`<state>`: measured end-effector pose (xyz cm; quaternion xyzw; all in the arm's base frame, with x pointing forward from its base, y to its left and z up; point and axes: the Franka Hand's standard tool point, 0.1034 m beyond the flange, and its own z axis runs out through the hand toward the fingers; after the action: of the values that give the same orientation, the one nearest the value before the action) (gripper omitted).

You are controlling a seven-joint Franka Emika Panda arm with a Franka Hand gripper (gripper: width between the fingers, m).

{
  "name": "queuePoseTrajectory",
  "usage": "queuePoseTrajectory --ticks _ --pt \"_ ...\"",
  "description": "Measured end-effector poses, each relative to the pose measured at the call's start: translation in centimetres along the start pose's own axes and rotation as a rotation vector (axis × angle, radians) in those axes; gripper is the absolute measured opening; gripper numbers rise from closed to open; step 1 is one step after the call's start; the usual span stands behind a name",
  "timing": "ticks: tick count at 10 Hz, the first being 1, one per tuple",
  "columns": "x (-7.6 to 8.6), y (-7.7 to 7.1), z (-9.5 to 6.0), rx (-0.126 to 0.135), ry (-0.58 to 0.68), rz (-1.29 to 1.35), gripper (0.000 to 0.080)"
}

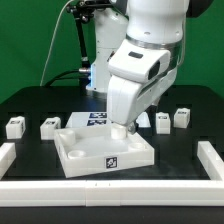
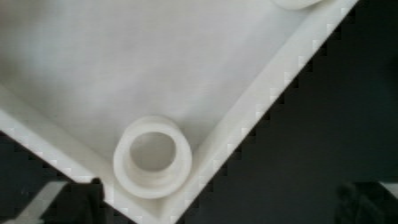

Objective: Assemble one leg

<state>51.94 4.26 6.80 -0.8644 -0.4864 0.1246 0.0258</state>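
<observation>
Several small white legs with marker tags stand on the black table: two at the exterior view's left (image 1: pixel 14 127) (image 1: pixel 49 126) and two at its right (image 1: pixel 163 121) (image 1: pixel 182 117). The large white square piece (image 1: pixel 105 150) lies in the middle. My gripper (image 1: pixel 128 127) hangs low over that piece's back right corner. In the wrist view my gripper (image 2: pixel 205 208) is open and empty, one dark fingertip (image 2: pixel 45 205) to each side. The round corner socket (image 2: pixel 153 155) of the square piece (image 2: pixel 125 70) lies just ahead of the jaws. No leg shows in the wrist view.
The marker board (image 1: pixel 97 118) lies behind the square piece. A white raised border runs along the table's front (image 1: pixel 110 190) and both sides (image 1: pixel 8 152). A second socket (image 2: pixel 302 3) shows at the wrist picture's edge.
</observation>
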Motion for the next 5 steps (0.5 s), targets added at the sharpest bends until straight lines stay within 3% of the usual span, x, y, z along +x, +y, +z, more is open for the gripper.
queuePoseTrajectory --ticks 5 --pt "0.0 0.0 0.01 0.0 0.001 0.001 0.065"
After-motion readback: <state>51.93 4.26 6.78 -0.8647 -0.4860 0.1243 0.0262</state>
